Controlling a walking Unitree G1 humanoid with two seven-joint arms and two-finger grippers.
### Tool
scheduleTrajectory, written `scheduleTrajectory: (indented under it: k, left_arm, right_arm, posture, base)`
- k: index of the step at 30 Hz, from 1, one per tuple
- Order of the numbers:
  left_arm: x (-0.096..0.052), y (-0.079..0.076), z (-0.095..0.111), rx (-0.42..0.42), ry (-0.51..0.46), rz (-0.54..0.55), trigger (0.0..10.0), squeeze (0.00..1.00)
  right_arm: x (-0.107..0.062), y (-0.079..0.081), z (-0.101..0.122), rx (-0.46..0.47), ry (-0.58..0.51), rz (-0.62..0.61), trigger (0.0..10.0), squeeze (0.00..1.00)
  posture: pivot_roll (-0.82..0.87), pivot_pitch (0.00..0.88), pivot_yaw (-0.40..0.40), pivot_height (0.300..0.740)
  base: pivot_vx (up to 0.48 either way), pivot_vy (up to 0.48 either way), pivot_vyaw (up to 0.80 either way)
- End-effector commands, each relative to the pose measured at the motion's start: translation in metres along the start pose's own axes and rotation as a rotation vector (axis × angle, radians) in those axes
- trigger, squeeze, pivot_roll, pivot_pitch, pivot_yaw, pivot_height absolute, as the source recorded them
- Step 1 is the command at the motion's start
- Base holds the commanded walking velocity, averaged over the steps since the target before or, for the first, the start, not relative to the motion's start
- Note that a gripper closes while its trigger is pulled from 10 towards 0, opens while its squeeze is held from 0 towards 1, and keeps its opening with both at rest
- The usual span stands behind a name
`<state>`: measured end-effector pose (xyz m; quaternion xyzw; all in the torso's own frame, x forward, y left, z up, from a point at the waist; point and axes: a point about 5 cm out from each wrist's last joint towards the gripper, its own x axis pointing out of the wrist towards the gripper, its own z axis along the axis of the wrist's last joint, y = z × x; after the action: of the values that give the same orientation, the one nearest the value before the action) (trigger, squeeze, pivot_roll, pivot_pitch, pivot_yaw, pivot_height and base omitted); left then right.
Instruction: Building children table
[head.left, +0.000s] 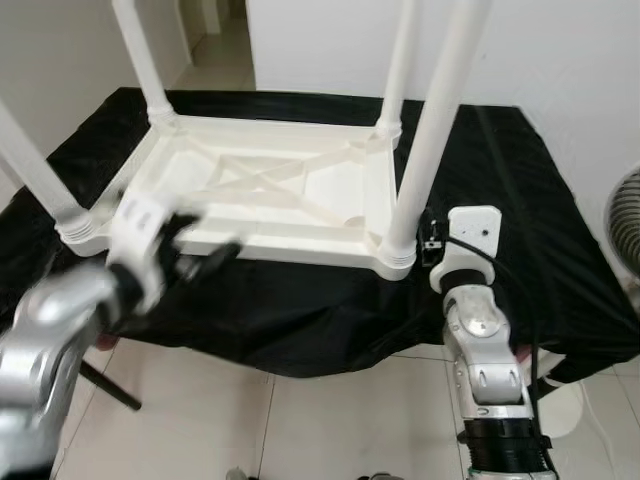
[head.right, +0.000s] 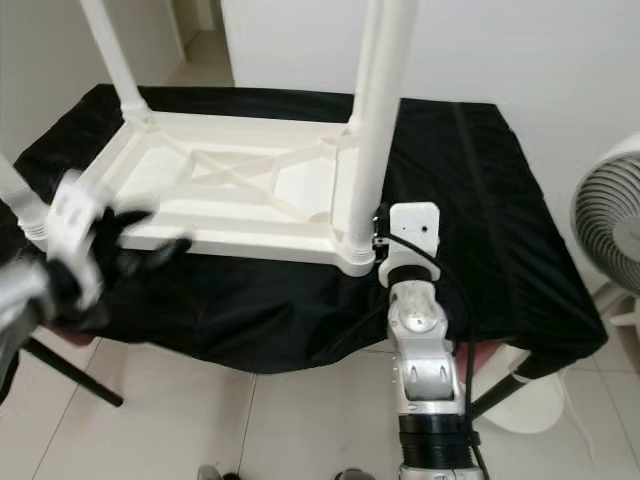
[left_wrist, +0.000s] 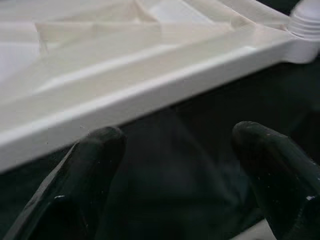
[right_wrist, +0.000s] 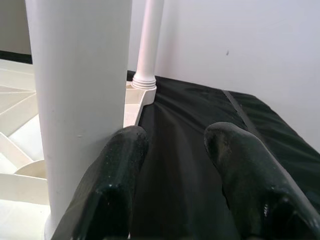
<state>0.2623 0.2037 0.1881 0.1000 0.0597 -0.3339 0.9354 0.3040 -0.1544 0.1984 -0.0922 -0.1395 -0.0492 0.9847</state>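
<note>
Home room: tiled floor (head.left: 330, 410), white walls (head.right: 480, 50), fan (head.right: 610, 235)

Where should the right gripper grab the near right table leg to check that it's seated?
Low on the near right leg, just above its socket collar, coming from the robot's right. The right gripper is open beside it there, and the leg is a smooth upright tube.

Three table legs (head.left: 432, 120) run off the 12 o'clock edge. The left tool (head.left: 205, 262) is motion-blurred. The fan (head.right: 612, 228) at 3 o'clock is cropped by the edge.
</note>
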Motion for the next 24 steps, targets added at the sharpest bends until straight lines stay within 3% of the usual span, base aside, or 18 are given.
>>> scheduleTrajectory:
  k: [1, 3, 6, 8, 11, 13, 18, 24]
  left_arm:
    - [0.002, -0.015, 0.008, 0.047, -0.024, -0.109, 10.0, 0.00]
    - [0.002, -0.015, 0.008, 0.047, -0.024, -0.109, 10.0, 0.00]
    - [0.011, -0.034, 0.004, 0.068, -0.042, -0.143, 10.0, 0.00]
    - [0.011, -0.034, 0.004, 0.068, -0.042, -0.143, 10.0, 0.00]
    - [0.029, -0.049, 0.008, 0.126, -0.089, -0.077, 10.0, 0.00]
    - [0.030, -0.050, 0.008, 0.132, -0.092, -0.066, 10.0, 0.00]
    - [0.045, -0.076, 0.018, 0.093, -0.170, -0.079, 10.0, 0.00]
    - [0.047, -0.076, 0.036, 0.125, -0.231, -0.051, 10.0, 0.00]
  right_arm:
    - [0.003, 0.018, 0.003, 0.031, -0.015, 0.069, 10.0, 0.00]
    - [0.003, 0.018, 0.003, 0.031, -0.015, 0.069, 10.0, 0.00]
    - [0.008, 0.021, 0.006, 0.036, -0.031, 0.083, 10.0, 0.00]
    - [0.008, 0.021, 0.006, 0.036, -0.031, 0.083, 10.0, 0.00]
    - [0.012, 0.023, 0.006, 0.043, -0.039, 0.099, 10.0, 0.00]
    - [0.012, 0.023, 0.006, 0.043, -0.040, 0.100, 10.0, 0.00]
    - [0.012, 0.026, 0.002, 0.040, -0.039, 0.111, 10.0, 0.00]
    - [0.022, 0.024, 0.005, 0.046, -0.048, 0.119, 10.0, 0.00]
  posture:
    - [-0.06, 0.082, 0.053, 0.740]
    - [-0.06, 0.082, 0.053, 0.740]
    - [-0.06, 0.074, 0.053, 0.740]
    - [-0.06, 0.074, 0.053, 0.740]
    - [-0.06, 0.065, 0.047, 0.740]
    - [-0.06, 0.065, 0.047, 0.740]
    - [-0.06, 0.056, 0.050, 0.740]
    - [-0.05, 0.073, 0.054, 0.740]
  base:
    - [0.000, 0.000, 0.00]
    - [0.000, 0.000, 0.00]
    - [0.000, 0.000, 0.00]
    - [0.000, 0.000, 0.00]
    - [0.000, 0.000, 0.00]
    - [0.000, 0.000, 0.00]
    - [0.000, 0.000, 0.00]
    - [0.000, 0.000, 0.00]
